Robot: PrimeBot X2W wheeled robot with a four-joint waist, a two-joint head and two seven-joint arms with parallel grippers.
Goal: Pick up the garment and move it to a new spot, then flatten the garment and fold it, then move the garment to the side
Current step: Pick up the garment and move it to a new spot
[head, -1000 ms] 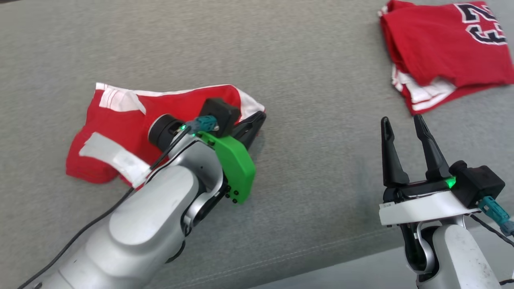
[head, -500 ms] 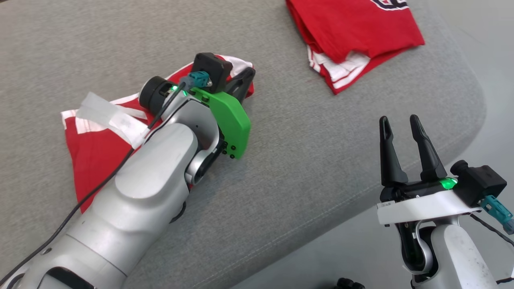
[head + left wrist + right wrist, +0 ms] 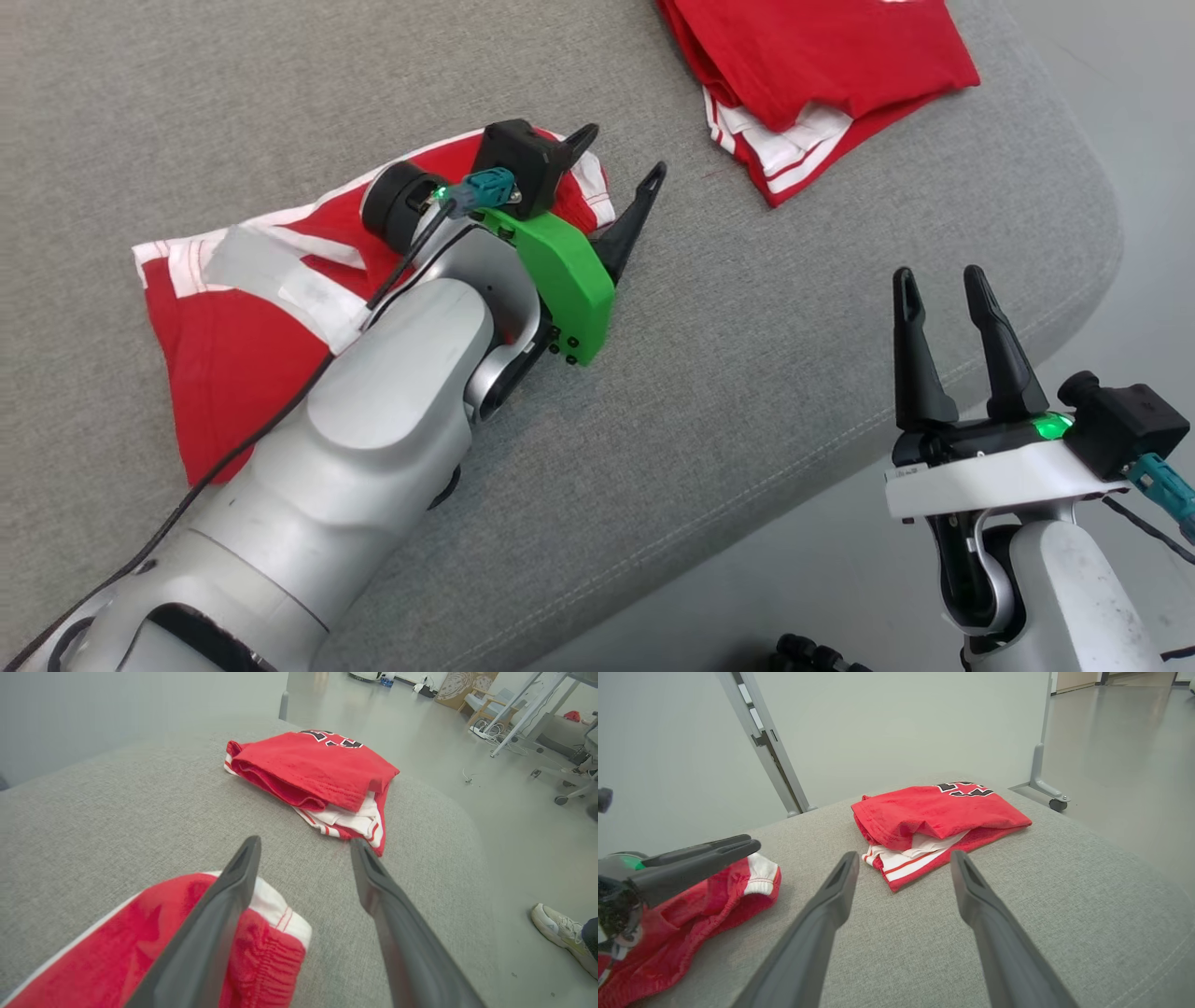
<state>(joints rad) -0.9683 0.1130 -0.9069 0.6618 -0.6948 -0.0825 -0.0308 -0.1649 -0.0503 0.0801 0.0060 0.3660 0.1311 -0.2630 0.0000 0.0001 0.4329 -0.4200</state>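
At the left of the head view the garment (image 3: 219,373), red shorts with white trim, lies rumpled on the grey cushion (image 3: 747,355), partly under the left arm. The left tool (image 3: 621,157) is at the garment's right end, fingers spread and pinching nothing. In the left wrist view one finger sits over the white-edged waistband and the other over bare cushion; whether either touches I cannot tell. To the right, a bare strip of cushion separates the garment from a folded jersey (image 3: 822,56), also red, near the cushion's rounded corner. The cushion's front edge runs diagonally from bottom centre up to that corner, with pale floor (image 3: 822,579) beyond. The right tool (image 3: 938,275) hangs near that edge, fingers spread and empty, well apart from both pieces of clothing. In the left wrist view a person's shoe (image 3: 558,933) stands on the floor beside the cushion.
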